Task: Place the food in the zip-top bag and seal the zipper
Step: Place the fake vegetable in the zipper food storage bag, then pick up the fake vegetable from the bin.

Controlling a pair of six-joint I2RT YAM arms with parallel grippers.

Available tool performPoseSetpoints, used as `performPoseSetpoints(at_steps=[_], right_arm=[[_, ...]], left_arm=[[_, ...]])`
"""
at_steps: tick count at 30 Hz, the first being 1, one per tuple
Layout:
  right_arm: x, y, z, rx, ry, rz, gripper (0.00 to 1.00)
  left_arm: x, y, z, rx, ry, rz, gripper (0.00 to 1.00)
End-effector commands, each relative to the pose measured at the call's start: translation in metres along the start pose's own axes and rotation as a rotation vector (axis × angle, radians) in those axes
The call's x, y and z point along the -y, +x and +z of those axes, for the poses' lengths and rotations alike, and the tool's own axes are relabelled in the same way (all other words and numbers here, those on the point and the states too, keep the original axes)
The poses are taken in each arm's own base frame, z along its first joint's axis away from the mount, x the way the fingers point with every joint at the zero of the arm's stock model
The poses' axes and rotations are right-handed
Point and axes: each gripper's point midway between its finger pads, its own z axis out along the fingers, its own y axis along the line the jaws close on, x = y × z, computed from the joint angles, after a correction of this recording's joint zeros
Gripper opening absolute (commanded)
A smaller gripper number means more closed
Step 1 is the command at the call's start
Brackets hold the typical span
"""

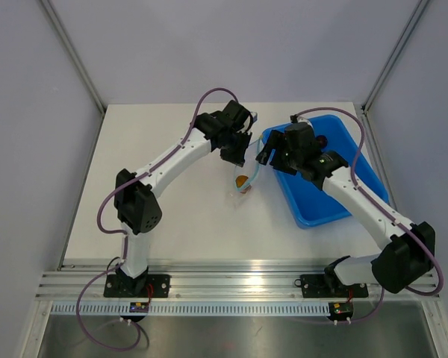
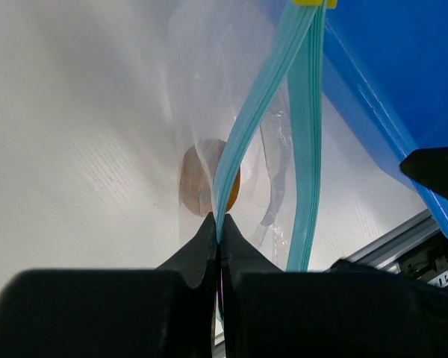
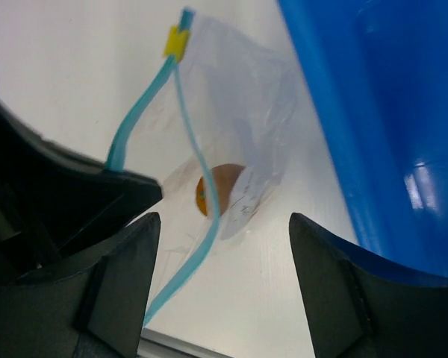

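Left gripper clamped on zipper; right gripper jaws apart (empty); dark food lies in tray to its right, closer to it.

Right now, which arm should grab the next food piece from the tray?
Right. The right end effector is open at the blue tray near a dark piece; left end effector is shut on the zipper.

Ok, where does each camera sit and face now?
Top external: above and behind the bases, looking down on the table; both arms show.
Left wrist: looks along the shut left tool pinching the zipper.
Right wrist: looks down past the open right tool.
Shared: both wrist views show the orange food in the zip-top bag, beside the blue tray.
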Motion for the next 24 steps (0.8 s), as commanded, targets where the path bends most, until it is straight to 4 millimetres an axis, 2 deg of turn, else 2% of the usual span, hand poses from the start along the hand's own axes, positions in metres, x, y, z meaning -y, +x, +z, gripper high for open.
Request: performPoseSetpoints(at_steps=[1,3,4,6,7,8,10,11,12,16,19,21,22,24], right_arm=[[0.034,-0.043,-0.014,0.119,0.117,0.016,0.76],[0.052,-0.056,-0.014,0.138,0.118,0.049,0.74],[0.086,-0.067,-0.013,0.162,0.175,0.103,0.74],[0.106,-0.079,-0.011,0.190,0.190,0.135,0.74],[0.122,-0.086,-0.011,0.207,0.220,0.156,0.75],[0.134,-0.088,-0.004,0.205,0.255,0.158,0.76],[0.145,-0.097,0.004,0.222,0.286,0.154,0.81],[0.161,-0.097,0.016,0.211,0.336,0.160,0.81],[0.164,-0.104,0.021,0.223,0.341,0.156,0.82],[0.194,-0.104,0.059,0.196,0.414,0.137,0.85],[0.204,-0.111,0.077,0.217,0.394,0.134,0.86],[0.206,-0.117,0.093,0.239,0.359,0.079,0.89],[0.211,-0.112,0.104,0.225,0.355,0.054,0.89],[0.211,-0.120,0.112,0.240,0.336,-0.037,0.91]], left_arm=[[-0.002,-0.018,-0.013,0.060,-0.009,0.006,0.00],[-0.006,-0.018,-0.015,0.059,-0.025,0.003,0.00],[-0.009,-0.018,-0.015,0.062,-0.042,0.004,0.00],[-0.012,-0.021,-0.020,0.071,-0.057,0.006,0.00],[-0.016,-0.022,-0.020,0.074,-0.079,0.010,0.00],[-0.016,-0.025,-0.024,0.082,-0.085,0.012,0.00],[-0.027,-0.029,-0.024,0.091,-0.149,0.014,0.00],[-0.030,-0.029,-0.026,0.089,-0.169,0.015,0.00],[-0.035,-0.035,-0.027,0.103,-0.200,0.018,0.00],[-0.042,-0.038,-0.029,0.104,-0.244,0.034,0.00],[-0.042,-0.037,-0.027,0.100,-0.243,0.040,0.00],[-0.041,-0.037,-0.026,0.099,-0.235,0.043,0.00],[-0.039,-0.036,-0.026,0.095,-0.227,0.046,0.00],[-0.039,-0.036,-0.026,0.097,-0.220,0.048,0.00]])
